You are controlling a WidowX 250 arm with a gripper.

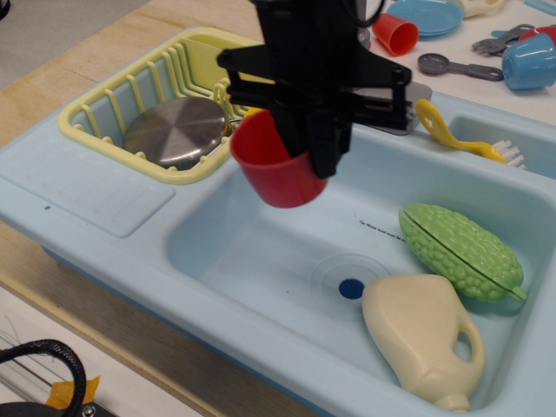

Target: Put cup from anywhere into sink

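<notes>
The large red cup [276, 174] hangs in my black gripper [314, 139], which is shut on its rim. The cup is upright, slightly tilted, in the air above the left half of the light-blue sink basin [261, 252]. The sink's dark-blue drain hole [351, 288] lies below and to the right of the cup. The gripper body hides the cup's right side and most of the grey faucet behind it.
In the basin lie a green bumpy vegetable [460, 250] and a cream jug [426, 339]. A yellow dish rack [187, 78] with a steel lid [176, 130] stands at left. A yellow brush [460, 139], a smaller red cup [395, 33] and a blue cup [530, 59] sit behind.
</notes>
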